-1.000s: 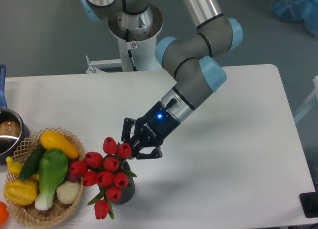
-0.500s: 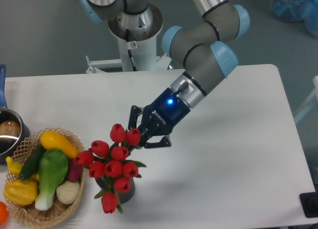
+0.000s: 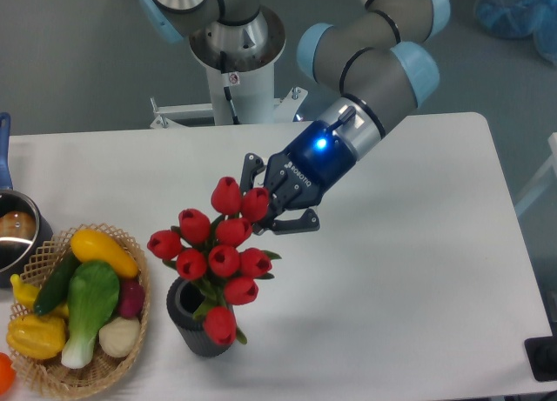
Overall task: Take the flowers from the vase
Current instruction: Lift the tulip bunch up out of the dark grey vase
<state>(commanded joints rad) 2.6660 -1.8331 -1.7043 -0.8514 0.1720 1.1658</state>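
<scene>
**Halfway out of the vase, tips for the lift**

So I've got my gripper (image 3: 265, 211) pinched on the flowers (image 3: 218, 249), fingers closed on the top right of the bunch, right behind the two highest buds. The bunch is riding above the vase (image 3: 193, 324), which is standing upright on the table (image 3: 418, 270). You can see the open mouth on its left side now, but the lowest bud and some leaves hang over the right of the rim, so I can't tell if the stems are fully clear.

My take on doing this well: go straight up along the vase's axis, not sideways, so the stems don't hook the rim and tip it. Slow and steady. Also watch the wicker basket (image 3: 130, 349) of vegetables just beside the vase. I wouldn't swing left.
</scene>
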